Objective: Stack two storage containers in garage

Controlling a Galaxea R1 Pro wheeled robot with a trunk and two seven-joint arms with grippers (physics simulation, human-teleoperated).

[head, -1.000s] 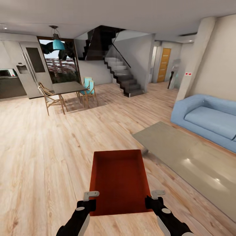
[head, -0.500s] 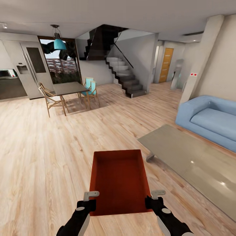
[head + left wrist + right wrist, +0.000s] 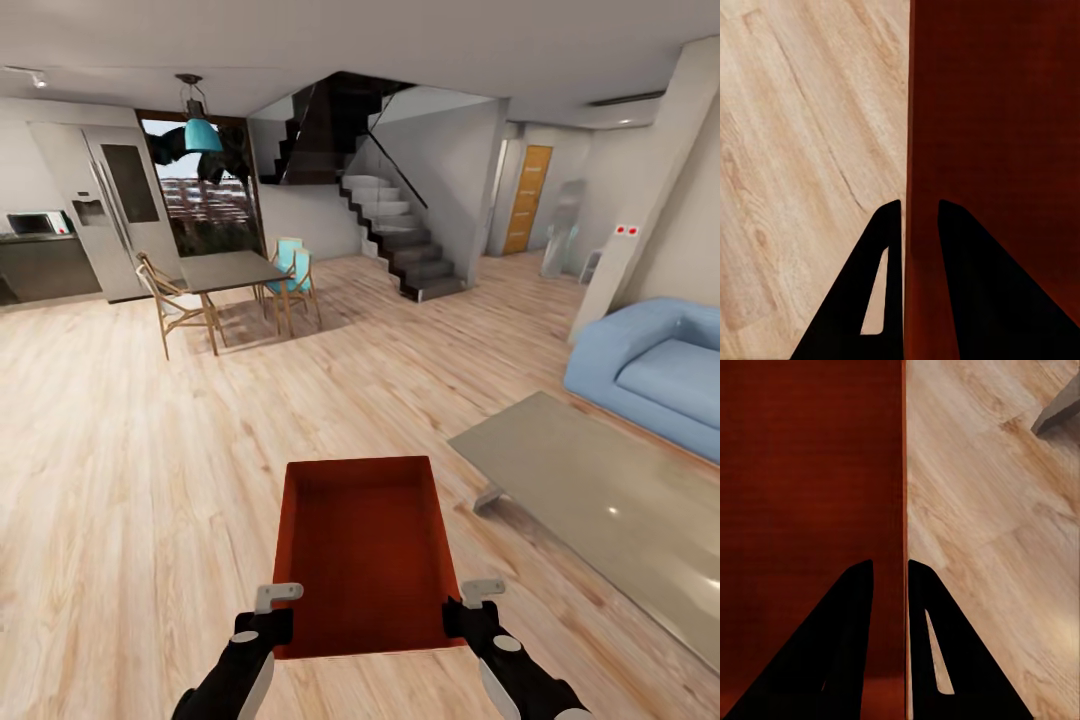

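Since a second ago the camera has swung, so the room slides rightward in the head view while the bin [image 3: 362, 555] stays put between the arms. Going left to right: the left gripper [image 3: 278, 598] has its jaws closed on the bin's left wall, one finger [image 3: 862, 307] outside and one inside. Between the two grippers the red bin is held level above the wood floor [image 3: 120, 470]. The right gripper [image 3: 480, 592] has its jaws clamped on the right wall likewise. Beyond it and to the right lie a grey coffee table [image 3: 600, 510] and a blue sofa [image 3: 655, 375].
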